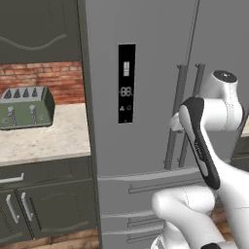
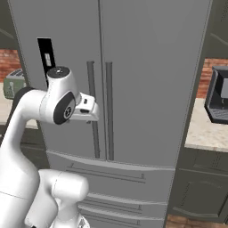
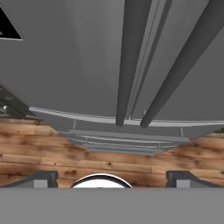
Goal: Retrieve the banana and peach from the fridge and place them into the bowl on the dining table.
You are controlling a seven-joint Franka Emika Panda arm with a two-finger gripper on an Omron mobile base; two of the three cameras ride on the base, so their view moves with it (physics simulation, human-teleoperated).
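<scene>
The fridge [image 1: 146,121] runs past the top edge of both base views, its two doors shut, so whatever sits inside is hidden. The robot's own forearm [image 1: 199,141] covers the middle part of the bar handles [image 1: 182,97] in the left base view, and in the right base view the wrist blocks a stretch of the left handle [image 2: 92,89]. The black display panel [image 2: 46,55] is partly masked by the arm there, and its digits read perhaps as "88" in the left base view. The pincer [image 3: 111,179] shows just two dark fingertips [image 3: 41,178], their lower parts cut off. A toaster [image 2: 13,82] stands on the counter left of the fridge.
</scene>
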